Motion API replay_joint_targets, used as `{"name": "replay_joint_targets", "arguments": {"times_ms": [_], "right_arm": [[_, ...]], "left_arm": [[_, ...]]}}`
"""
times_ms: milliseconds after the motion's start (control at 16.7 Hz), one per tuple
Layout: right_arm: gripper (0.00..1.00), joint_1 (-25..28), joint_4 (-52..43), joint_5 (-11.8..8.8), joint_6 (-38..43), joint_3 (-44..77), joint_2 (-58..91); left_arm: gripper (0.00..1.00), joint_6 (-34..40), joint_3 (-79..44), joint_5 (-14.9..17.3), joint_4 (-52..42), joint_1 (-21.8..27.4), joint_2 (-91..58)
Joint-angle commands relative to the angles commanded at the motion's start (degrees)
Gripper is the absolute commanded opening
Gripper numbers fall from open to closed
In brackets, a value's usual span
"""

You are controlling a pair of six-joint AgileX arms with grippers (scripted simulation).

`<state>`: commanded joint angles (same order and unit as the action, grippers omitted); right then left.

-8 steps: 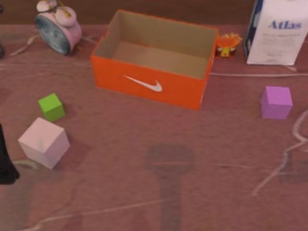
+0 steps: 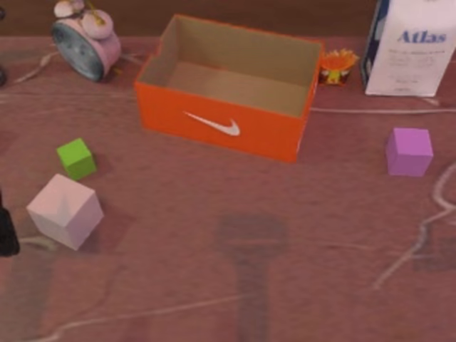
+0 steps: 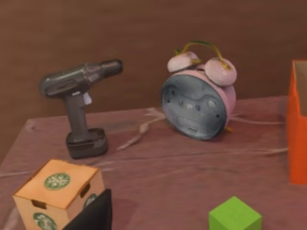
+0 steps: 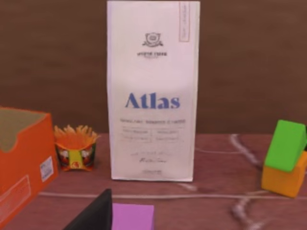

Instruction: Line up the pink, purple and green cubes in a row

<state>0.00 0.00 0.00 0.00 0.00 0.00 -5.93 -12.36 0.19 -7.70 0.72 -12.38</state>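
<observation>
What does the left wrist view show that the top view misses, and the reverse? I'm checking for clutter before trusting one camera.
Only the left wrist view shows a grey drill and a small logo-printed box. Only the top view shows the pink cube, the purple cube, the white Atlas carton and a small fries figure. Both show the green cube, the pink alarm clock and the orange box.
</observation>
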Motion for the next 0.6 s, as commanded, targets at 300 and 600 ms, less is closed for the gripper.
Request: {"name": "replay_joint_targets", "arguments": {"times_ms": [300,600], "right_arm": [[1.0,0.0,0.0,0.0,0.0,0.0,0.0],[1.0,0.0,0.0,0.0,0.0,0.0,0.0]], "left_arm": [[1.0,-10.46,-23.16,-0.14,-14.1,0.83,-26.86],[1.0,-22.81,-49.21,-0.27,-31.3,1.99,-62.19]]}}
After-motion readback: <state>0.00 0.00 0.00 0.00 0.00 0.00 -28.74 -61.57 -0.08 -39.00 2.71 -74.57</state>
